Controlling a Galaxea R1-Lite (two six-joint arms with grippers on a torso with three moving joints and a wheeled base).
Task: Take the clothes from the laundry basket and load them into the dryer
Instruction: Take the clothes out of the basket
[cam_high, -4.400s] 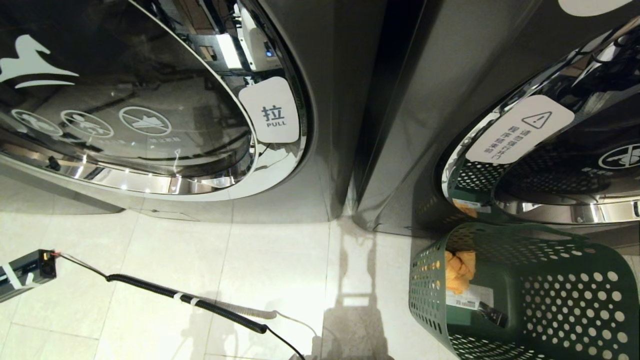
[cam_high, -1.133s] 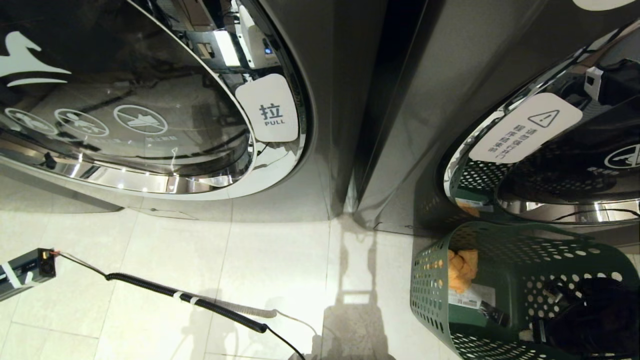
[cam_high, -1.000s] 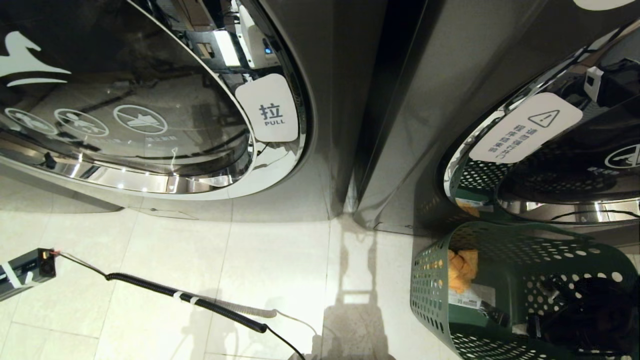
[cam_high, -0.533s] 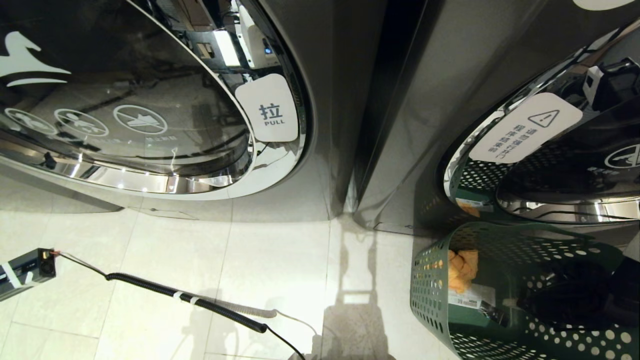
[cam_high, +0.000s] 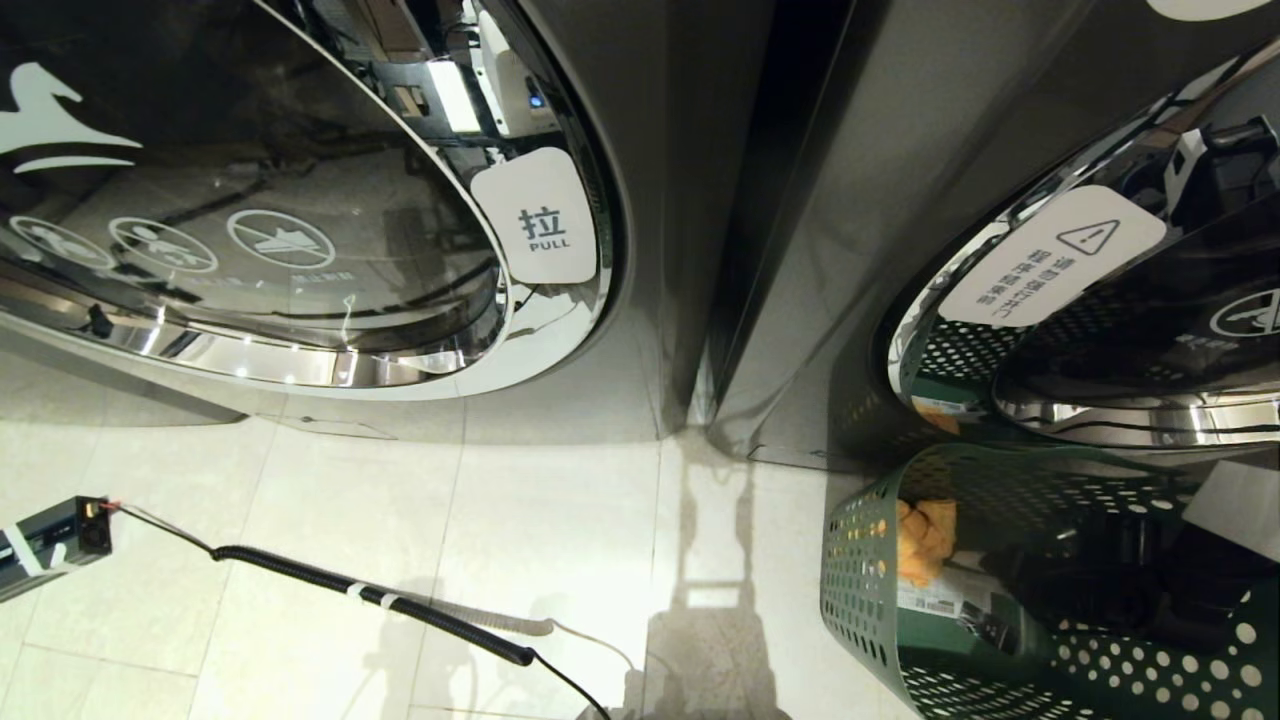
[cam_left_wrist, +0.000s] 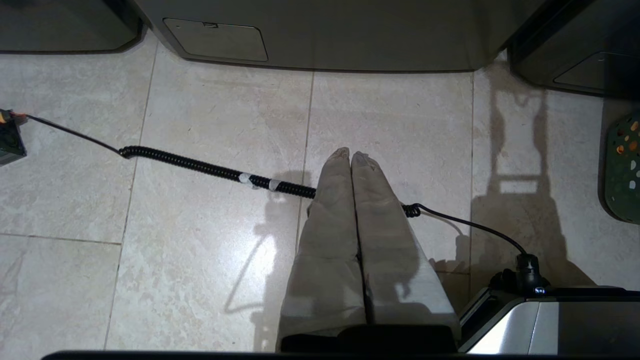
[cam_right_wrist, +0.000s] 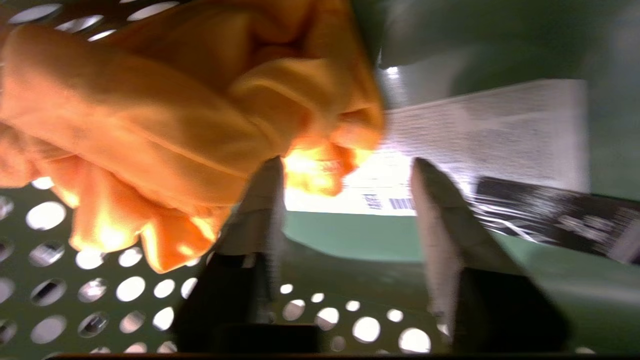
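A green perforated laundry basket (cam_high: 860, 590) stands on the floor at the lower right, with a crumpled orange cloth (cam_high: 922, 540) against its left wall. My right gripper (cam_high: 1000, 572) reaches down inside the basket, just right of the cloth. In the right wrist view the right gripper (cam_right_wrist: 345, 167) is open. One of its fingers (cam_right_wrist: 262, 195) lies against the orange cloth (cam_right_wrist: 175, 110), and nothing is between the two. My left gripper (cam_left_wrist: 350, 155) hangs shut over the floor tiles. Two grey drum machines fill the back; the left door (cam_high: 300, 200) carries a PULL tag, and I cannot tell which is the dryer.
The basket sits right below the right machine's chrome door ring (cam_high: 1100, 425). A white printed label (cam_right_wrist: 480, 125) lies on the basket floor. A coiled black cable (cam_high: 370, 600) runs across the tiles from a small black box (cam_high: 55, 545) at the left.
My right arm came into the basket from the right and has pushed leftward across it to the orange cloth. The basket, the machines and the cable have stayed put.
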